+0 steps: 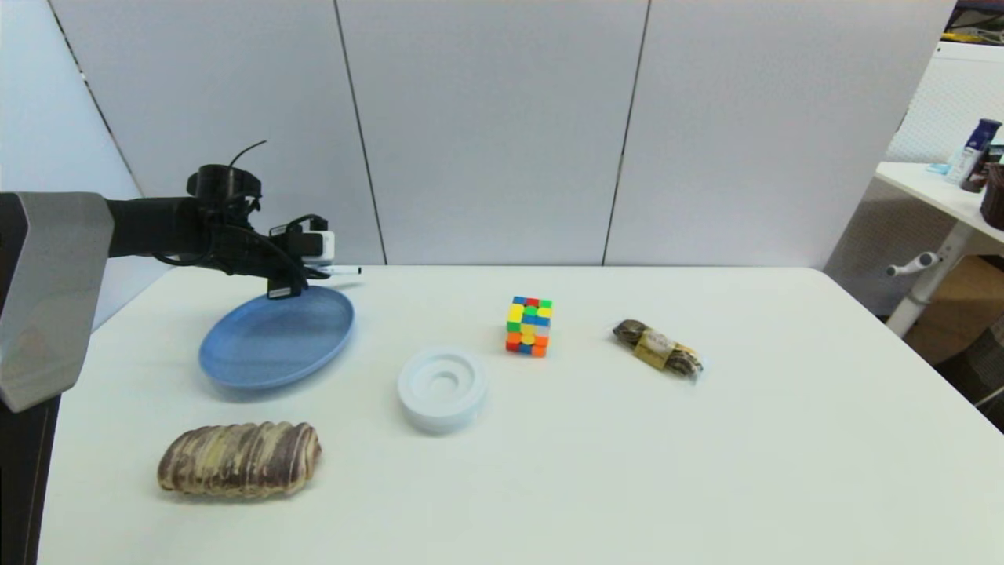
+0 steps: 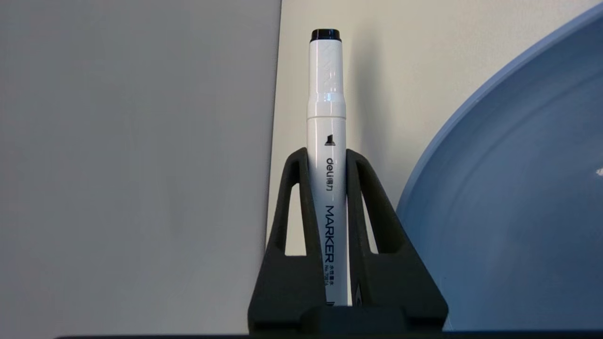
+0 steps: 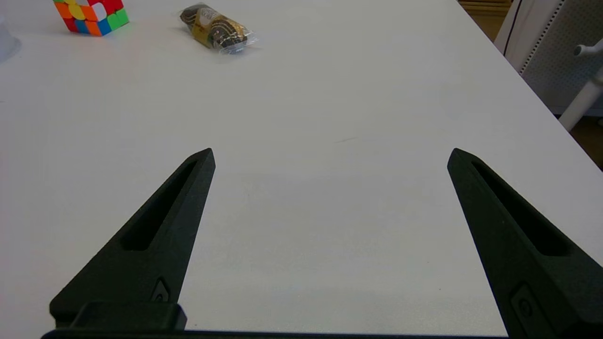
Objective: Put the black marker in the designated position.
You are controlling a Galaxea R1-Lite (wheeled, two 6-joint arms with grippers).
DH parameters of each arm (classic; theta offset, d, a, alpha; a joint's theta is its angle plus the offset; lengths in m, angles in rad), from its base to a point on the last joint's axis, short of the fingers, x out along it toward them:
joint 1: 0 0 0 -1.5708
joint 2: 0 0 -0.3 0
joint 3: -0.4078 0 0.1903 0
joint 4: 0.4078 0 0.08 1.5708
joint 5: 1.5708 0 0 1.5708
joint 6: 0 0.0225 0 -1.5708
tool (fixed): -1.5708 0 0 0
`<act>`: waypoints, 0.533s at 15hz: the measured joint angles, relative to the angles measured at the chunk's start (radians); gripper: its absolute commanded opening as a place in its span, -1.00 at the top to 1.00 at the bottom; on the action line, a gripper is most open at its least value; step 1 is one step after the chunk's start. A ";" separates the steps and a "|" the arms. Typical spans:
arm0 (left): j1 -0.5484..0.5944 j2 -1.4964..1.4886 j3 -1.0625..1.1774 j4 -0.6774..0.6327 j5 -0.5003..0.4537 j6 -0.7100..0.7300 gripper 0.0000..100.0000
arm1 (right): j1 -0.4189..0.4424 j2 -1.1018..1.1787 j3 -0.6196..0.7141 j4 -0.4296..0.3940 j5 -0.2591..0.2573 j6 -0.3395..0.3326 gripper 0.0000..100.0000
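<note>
Presently, the scene reads so:

Left gripper (image 2: 327, 157): raised above the far left of the worktop (image 1: 706, 439), over the far rim of the blue plate (image 1: 276, 339); jaws clenched on the black marker.
Black marker (image 2: 327, 117): held in the air between the left fingers (image 2: 292, 212), lying along them, its capped black tip sticking out past their ends toward the middle of the worktop; dark print along the white barrel. In the head view it (image 1: 341, 271) lies roughly level, just above the plate's far edge.
Right gripper (image 3: 330, 155): low over bare worktop on the right side, jaws released and spread wide, nothing between them.
Blue plate: far left, resting on the worktop, nothing lying in it.
White ring (image 1: 442, 387): near the middle, right of the plate.
Colour cube (image 1: 529, 325): beyond the ring, apart from it.
Wrapped snack (image 1: 659, 348): right of the cube.
Bread loaf (image 1: 239, 459): near left, in front of the plate.
</note>
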 measured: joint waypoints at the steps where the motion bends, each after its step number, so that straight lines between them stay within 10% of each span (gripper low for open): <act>1: 0.000 0.000 0.000 0.001 -0.001 0.000 -1.00 | 0.000 0.000 0.000 0.000 0.001 0.000 -1.00; 8: -0.006 -0.025 0.000 0.004 0.001 -0.003 -1.00 | 0.000 0.000 0.000 0.001 0.000 0.000 -1.00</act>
